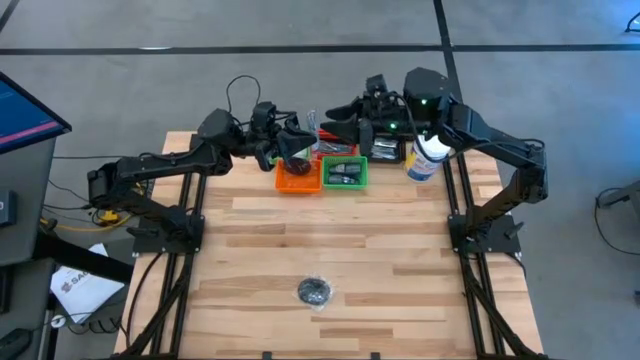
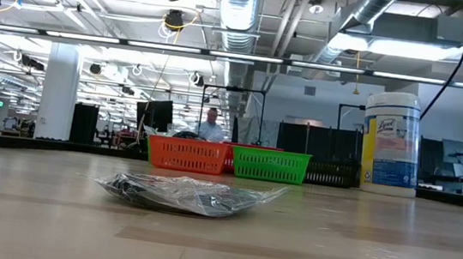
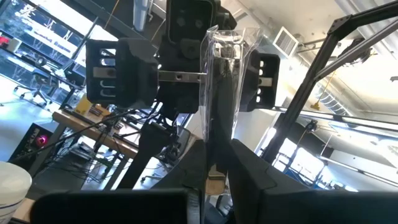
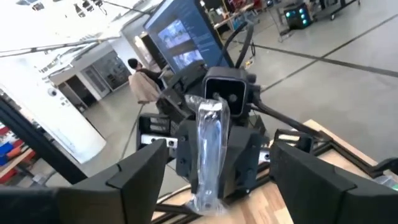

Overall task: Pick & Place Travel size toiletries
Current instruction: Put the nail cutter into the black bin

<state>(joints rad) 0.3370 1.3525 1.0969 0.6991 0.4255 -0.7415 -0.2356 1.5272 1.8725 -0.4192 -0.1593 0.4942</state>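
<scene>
Above the far edge of the bench (image 1: 330, 250), a surface of pale wooden planks, the two dark arms meet over a row of small slotted plastic baskets. Pinched in the left tool (image 1: 300, 140), whose fingers (image 3: 249, 168) are pressed together on it, a slim clear packet (image 3: 221, 87) with a dark strip inside stands upright, its glossy film crinkled at the top. From the right wrist camera that same packet (image 4: 210, 149) shows as a long, shiny sleeve in front of the left arm's black wrist housing. Opposite it, the right tool (image 1: 335, 128) has its broad matte fingers (image 4: 134, 177) spread wide, one on each side of the packet and apart from it.

Below the two tools sit an orange basket (image 1: 298, 178) and a green basket (image 1: 345, 172), side by side and touching, both with ribbed mesh walls; dark items lie in the green one. Past a black basket beside the green basket, toward the right arm, stands a tall white canister (image 1: 428, 158) with a yellow and blue label, upright and close to the right arm's forearm.

Near the front middle of the bench, well apart from the baskets, lies another toiletry: a black round piece in wrinkled clear plastic (image 1: 313, 291), flat on the wood. Seen from table height, its bag (image 2: 190, 196) spreads low and creased, partly in front of the baskets. Beyond the bench a person (image 2: 211, 126) shows in the room.
</scene>
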